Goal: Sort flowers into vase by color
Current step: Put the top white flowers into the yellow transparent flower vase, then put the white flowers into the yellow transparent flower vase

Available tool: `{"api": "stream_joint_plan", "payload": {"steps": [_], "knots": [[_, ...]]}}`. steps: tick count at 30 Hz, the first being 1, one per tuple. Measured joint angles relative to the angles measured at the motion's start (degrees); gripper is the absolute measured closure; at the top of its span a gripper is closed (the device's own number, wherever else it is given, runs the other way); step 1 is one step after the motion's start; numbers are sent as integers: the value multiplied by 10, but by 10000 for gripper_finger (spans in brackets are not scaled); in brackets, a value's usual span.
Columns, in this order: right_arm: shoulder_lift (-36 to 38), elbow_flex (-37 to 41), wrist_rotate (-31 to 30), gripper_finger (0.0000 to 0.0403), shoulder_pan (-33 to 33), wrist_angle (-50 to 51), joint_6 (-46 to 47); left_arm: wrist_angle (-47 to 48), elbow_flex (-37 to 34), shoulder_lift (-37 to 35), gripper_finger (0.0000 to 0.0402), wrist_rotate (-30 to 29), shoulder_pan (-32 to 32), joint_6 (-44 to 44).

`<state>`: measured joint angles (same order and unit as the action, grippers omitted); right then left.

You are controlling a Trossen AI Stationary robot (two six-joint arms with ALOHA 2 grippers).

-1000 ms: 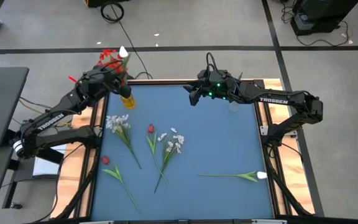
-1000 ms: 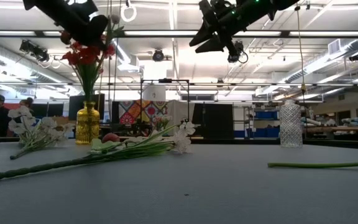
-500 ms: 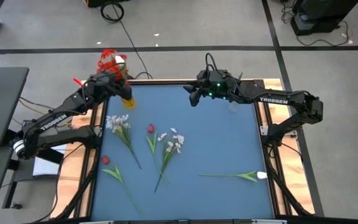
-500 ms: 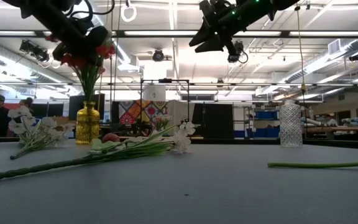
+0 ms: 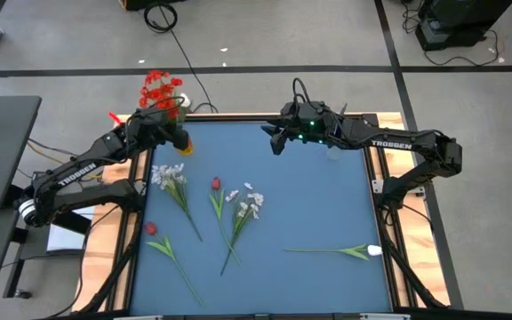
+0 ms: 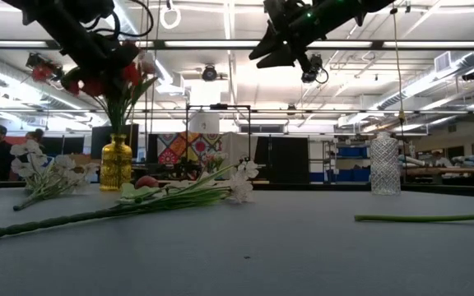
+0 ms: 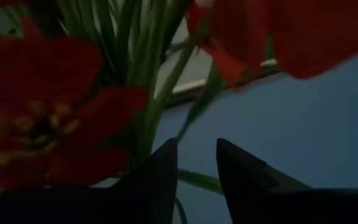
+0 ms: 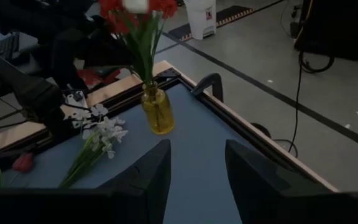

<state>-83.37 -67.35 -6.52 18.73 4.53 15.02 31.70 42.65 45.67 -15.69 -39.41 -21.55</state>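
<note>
left gripper point(image 5: 169, 135) sits at the far-left corner of the blue table point(image 5: 309, 213), right by the amber glass vase point(image 5: 182, 145) that holds the red flowers point(image 5: 156, 89). in its wrist view the fingers point(image 7: 160, 168) are apart with a narrow gap, green stems just beyond the tips, nothing clamped between them; red blooms point(image 7: 42, 130) fill most of that view. low view shows the vase point(image 6: 115, 163) upright with the red bunch point(image 6: 105, 78) fanned out above it and the left arm up among the blooms. right gripper point(image 5: 276, 140) hangs above the far edge of the table near the middle, fingers point(image 8: 151, 171) spread and empty, pointed toward the amber vase point(image 8: 157, 111). clear glass vase point(image 5: 333, 151) stands near the far-right edge, under the right arm; in the low view point(image 6: 384, 164) it looks empty. still lying on the table: white flower bunch point(image 5: 171, 178) left of centre, red tulip point(image 5: 215, 185) beside it, white spray point(image 5: 246, 206) in the middle, red bud flower point(image 5: 152, 229) near the left edge, and a white-tipped stem point(image 5: 340, 252) lying crosswise near the right edge.
</note>
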Motion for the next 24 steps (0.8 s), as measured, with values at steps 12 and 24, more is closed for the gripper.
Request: {"api": "stream_joint_plan", "payload": {"steps": [12,24], "knots": [[0,0,2,243,-17,64,54,62,0,0,183,47,1,-19],[-19,19,36,243,-62,68,126,158,11,-4,171,68,1,13]]}}
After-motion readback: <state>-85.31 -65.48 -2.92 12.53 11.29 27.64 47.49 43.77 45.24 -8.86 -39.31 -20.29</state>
